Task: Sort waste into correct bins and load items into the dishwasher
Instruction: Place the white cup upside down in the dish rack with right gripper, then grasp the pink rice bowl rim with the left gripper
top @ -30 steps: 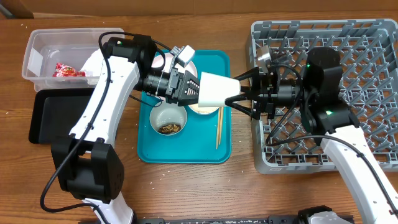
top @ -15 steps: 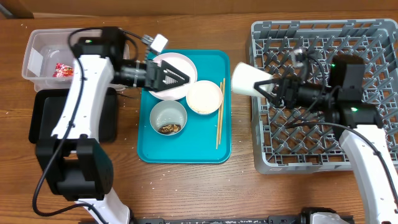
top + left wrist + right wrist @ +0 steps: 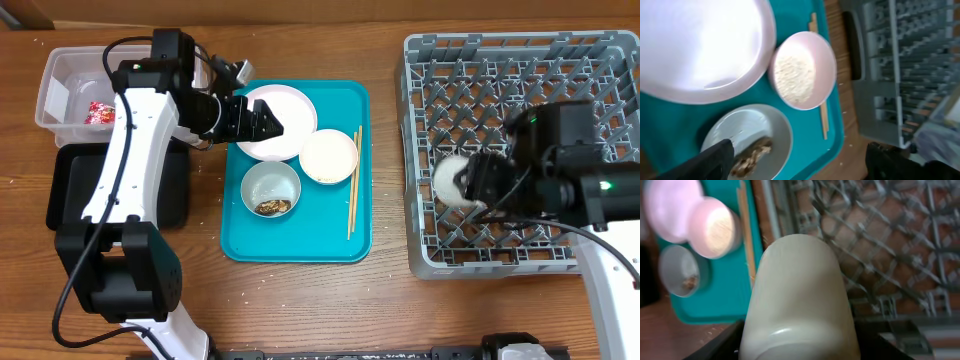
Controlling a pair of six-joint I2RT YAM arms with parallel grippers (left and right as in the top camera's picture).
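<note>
At ten o'clock on the table stands the clear tub [image 3: 62, 72], with the red-and-white wrapper [image 3: 98, 113] lying at its floor. Just at six o'clock from it lies the black tray [image 3: 68, 195]; its bare part shows nothing in it, and the left arm covers its right side and the tub's right edge.

The left gripper [image 3: 274, 122] hovers over the flat plate [image 3: 292, 103], fingers spread wide with nothing between them. The plate sits at eleven o'clock on the teal tray [image 3: 335, 235] and looks clean. At four o'clock from the plate is a bowl of white rice [image 3: 329, 157]; at six o'clock is a bowl [image 3: 271, 182] with brown scraps [image 3: 272, 207] in it. The chopsticks [image 3: 353, 190] lie along the tray's three o'clock edge, partly under the rice bowl's rim.

The grey dish rack [image 3: 520, 75] fills the table's right side. Over its nine o'clock part the right gripper [image 3: 464, 184] clasps the white cup [image 3: 448, 180] between its fingers. Whether the cup touches the pegs cannot be told. The right arm hides the rack beneath it, and the right wrist view is blurred.
</note>
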